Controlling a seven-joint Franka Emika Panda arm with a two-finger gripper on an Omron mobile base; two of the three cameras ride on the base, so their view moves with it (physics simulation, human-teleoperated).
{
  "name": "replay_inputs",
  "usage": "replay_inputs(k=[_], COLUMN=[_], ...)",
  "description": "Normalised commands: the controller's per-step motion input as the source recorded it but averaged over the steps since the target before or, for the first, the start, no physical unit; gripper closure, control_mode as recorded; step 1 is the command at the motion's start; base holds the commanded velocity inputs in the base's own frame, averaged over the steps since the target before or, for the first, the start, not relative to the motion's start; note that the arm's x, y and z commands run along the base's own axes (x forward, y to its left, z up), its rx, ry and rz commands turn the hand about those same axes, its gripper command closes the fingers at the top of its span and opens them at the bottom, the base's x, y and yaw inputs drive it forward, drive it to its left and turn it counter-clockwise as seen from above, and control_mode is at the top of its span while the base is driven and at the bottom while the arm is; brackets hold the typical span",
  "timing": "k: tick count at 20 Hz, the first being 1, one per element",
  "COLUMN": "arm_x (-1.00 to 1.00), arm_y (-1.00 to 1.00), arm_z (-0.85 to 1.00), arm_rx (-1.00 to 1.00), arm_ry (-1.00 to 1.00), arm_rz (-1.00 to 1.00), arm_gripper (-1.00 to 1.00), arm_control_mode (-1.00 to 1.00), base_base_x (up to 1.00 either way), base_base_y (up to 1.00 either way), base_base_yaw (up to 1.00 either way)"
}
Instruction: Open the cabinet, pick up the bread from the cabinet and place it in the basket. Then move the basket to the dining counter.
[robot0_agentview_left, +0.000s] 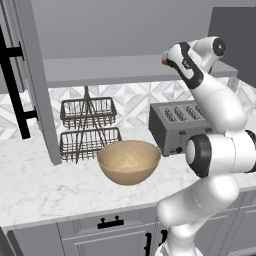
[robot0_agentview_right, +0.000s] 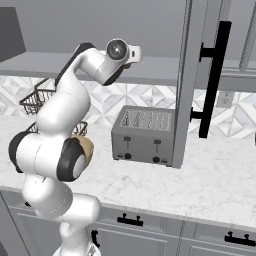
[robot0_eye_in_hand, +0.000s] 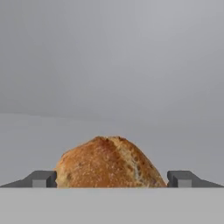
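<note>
The basket is set at centre frame on the worktop, the wire rack behind-left, the toaster right.

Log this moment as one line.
cabinet: open | bread: on shelf, between gripper fingers, not gripped | basket: empty, on worktop

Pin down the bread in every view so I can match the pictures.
Left base view: the bread is a small brown speck, upper right, set back from the shelf's front edge.
Right base view: its spot lies behind the white wrist, top centre.
Hand view: bottom centre, between the dark fingertips.
Shared landmark: the grey cabinet shelf.
</note>
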Motion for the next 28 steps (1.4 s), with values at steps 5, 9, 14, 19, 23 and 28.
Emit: replay_inputs(k=[5, 9, 14, 19, 23, 28], arm_x=[0.1, 0.0, 0.01, 0.48, 0.2, -0.73], arm_y=[-0.27, -0.16, 0.0, 0.0, -0.02, -0.06], arm_z=[-0.35, -0.56, -0.59, -0.12, 0.08, 0.02], arm_rx=[-0.15, -0.15, -0.08, -0.01, 0.0, 0.0], arm_ry=[0.08, 0.09, 0.04, 0.0, -0.01, -0.02], arm_rz=[0.0, 0.0, 0.0, 0.0, 0.0, 0.0], arm_gripper=[-1.0, -1.0, -1.0, 1.0, 1.0, 1.0], arm_control_mode=[-1.0, -1.0, -1.0, -1.0, -1.0, -1.0], base_base_x=[0.0, 0.0, 0.0, 0.0, 0.0, 0.0], base_base_y=[0.0, 0.0, 0.0, 0.0, 0.0, 0.0], base_base_yaw=[0.0, 0.0, 0.0, 0.0, 0.0, 0.0])
